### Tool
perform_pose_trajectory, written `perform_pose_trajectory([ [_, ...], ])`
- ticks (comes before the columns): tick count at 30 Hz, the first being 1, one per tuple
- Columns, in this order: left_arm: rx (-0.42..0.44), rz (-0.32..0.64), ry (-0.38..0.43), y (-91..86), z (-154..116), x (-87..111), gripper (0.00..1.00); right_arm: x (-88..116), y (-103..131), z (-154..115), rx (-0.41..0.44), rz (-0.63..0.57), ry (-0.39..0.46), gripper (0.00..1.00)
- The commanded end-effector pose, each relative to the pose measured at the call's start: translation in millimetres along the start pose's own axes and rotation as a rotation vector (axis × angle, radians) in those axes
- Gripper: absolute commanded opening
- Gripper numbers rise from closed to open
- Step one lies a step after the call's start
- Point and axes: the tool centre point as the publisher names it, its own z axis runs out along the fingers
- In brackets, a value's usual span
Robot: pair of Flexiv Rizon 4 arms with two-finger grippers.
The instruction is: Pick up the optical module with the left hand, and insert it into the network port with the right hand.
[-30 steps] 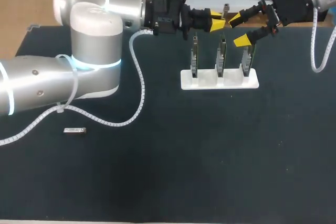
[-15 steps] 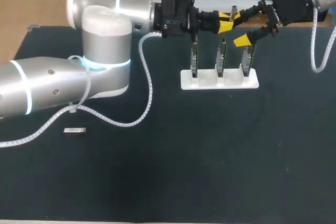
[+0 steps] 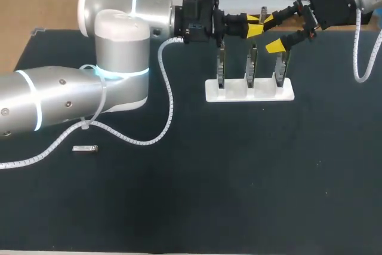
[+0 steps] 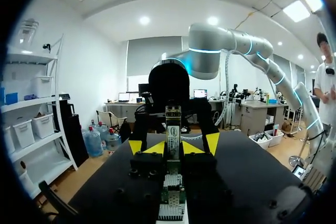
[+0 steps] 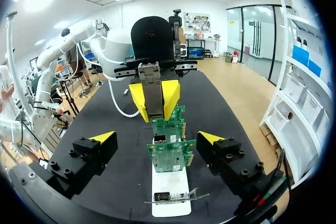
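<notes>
Two fingers of left gripper clamp optical module above card rack | right gripper spread wide, facing it | second module lies on table

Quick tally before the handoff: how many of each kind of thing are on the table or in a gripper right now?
Circuit boards: 3, upright in the stand
White stand: 1
Optical modules: 2, one in the left gripper, one loose on the table
Total: 6
</notes>
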Motion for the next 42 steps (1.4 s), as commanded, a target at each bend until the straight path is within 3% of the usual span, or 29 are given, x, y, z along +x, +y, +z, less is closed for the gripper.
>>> perform_pose_trajectory([
  [1,0.014,-0.006,0.001,3.9,2,2.1,0.0,0,1,0,0.003,-0.001,-0.001,1.0],
  [42,-0.03,-0.028,0.031,6.1,-3,15.9,0.0,1,0,-2,0.018,0.008,0.002,1.0],
])
